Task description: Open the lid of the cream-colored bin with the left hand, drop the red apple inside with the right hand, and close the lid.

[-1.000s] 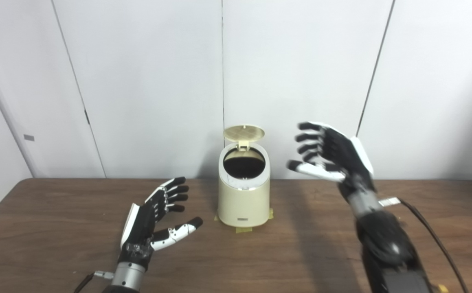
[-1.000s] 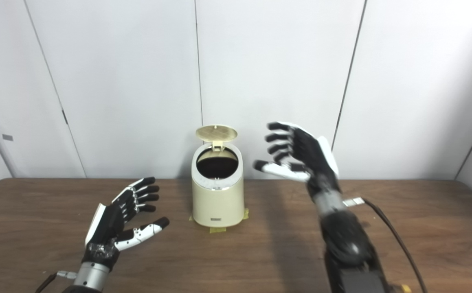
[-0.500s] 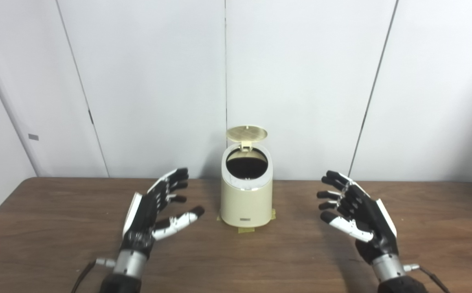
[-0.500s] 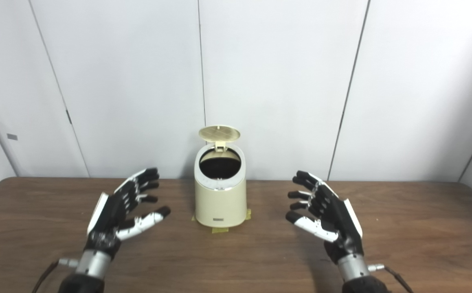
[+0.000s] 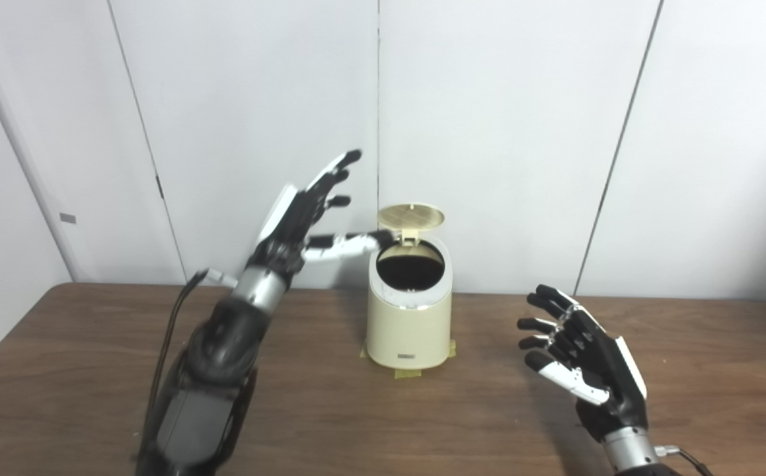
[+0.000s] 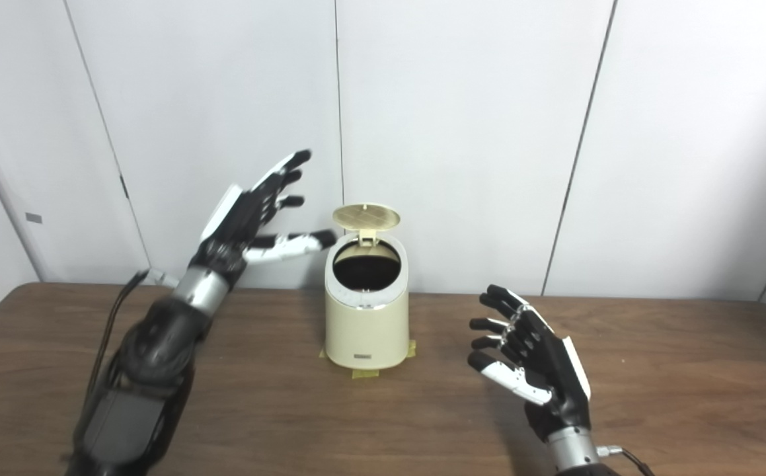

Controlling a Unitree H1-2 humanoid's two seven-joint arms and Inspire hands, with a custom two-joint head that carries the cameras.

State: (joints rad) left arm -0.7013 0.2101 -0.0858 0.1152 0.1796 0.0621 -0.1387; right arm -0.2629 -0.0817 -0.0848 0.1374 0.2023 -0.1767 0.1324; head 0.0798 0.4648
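left hand (image 5: pixel 297 221) now raised beside open lid (image 5: pixel 413 216)

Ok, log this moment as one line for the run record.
lid: up | bin: open, inside dark | left hand: open, raised beside lid | right hand: open, empty, low | apple: not visible

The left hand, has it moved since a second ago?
Yes. The left hand has risen from low over the table to the height of the raised lid of the cream-colored bin, nearer its left side.
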